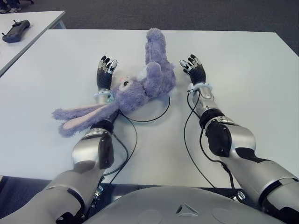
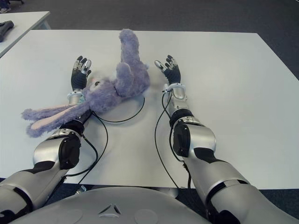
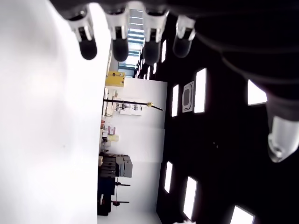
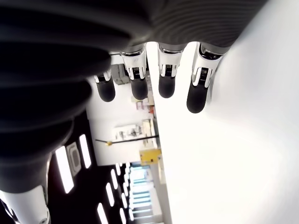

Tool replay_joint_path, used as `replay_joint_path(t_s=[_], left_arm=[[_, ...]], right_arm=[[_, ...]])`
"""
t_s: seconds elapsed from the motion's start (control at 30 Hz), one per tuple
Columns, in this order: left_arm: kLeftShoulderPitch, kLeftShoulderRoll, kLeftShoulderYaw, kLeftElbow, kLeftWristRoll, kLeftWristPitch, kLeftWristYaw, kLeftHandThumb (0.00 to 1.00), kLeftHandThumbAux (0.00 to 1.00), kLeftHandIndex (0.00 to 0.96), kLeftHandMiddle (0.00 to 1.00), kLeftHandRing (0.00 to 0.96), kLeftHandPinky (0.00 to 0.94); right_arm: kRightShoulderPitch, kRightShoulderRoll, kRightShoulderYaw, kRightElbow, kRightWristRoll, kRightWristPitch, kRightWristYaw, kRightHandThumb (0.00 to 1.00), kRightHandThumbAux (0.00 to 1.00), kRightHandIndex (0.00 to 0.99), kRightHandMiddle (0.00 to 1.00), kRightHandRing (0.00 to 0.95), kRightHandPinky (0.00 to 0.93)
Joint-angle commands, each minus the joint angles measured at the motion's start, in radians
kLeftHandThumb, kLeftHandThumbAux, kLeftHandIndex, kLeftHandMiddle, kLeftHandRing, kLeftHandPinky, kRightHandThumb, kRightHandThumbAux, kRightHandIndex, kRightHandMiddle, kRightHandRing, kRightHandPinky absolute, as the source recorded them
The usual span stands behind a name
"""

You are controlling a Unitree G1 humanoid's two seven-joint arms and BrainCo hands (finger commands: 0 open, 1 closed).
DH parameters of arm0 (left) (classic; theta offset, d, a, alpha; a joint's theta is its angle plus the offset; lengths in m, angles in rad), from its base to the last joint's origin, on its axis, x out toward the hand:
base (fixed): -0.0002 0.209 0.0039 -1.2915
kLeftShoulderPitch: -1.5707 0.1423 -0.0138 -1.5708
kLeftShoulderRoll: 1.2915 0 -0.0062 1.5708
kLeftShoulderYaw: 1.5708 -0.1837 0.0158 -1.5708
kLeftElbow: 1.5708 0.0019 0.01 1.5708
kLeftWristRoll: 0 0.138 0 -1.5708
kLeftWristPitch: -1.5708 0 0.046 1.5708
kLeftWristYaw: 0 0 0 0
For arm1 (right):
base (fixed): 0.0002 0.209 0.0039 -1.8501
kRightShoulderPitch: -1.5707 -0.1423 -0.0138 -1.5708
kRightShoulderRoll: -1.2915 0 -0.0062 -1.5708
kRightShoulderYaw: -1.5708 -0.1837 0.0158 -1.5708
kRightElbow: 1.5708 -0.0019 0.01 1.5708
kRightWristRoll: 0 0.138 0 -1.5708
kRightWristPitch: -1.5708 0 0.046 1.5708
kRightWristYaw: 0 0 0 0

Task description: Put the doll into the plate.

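One doll [image 1: 140,86], a purple plush rabbit, lies on the white table [image 1: 243,79] between the two robot hands. Its body covers most of one plate [image 1: 161,112], a thin dark-rimmed round shape of which only the near edge shows. The two long ears stretch over the left forearm toward the robot's left side, and one leg points away from the robot. The left hand [image 1: 105,71] shows just beside the doll's head, fingers straight and spread, holding nothing. The right hand [image 1: 194,69] shows just beside the doll's body on the right side, its fingers also extended and empty. One second table [image 1: 32,28] stands at the far left with one dark controller [image 1: 15,31] on it.
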Motion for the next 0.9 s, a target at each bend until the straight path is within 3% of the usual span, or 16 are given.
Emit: replay_joint_path(t_s=[0.03,0.9], left_arm=[[0.247,-0.072,0.007,0.15,-0.018,0.072,0.0,0.0,0.488,0.079,0.098,0.079,0.076],[0.259,-0.063,0.012,0.143,-0.025,0.057,-0.012,0.0,0.482,0.084,0.1,0.08,0.075]], right_arm=[[0.109,0.041,-0.027,0.043,0.039,0.039,0.015,0.0,0.694,0.093,0.087,0.062,0.05],[0.186,0.106,-0.043,0.037,0.052,-0.055,0.09,0.0,0.724,0.115,0.131,0.114,0.118]])
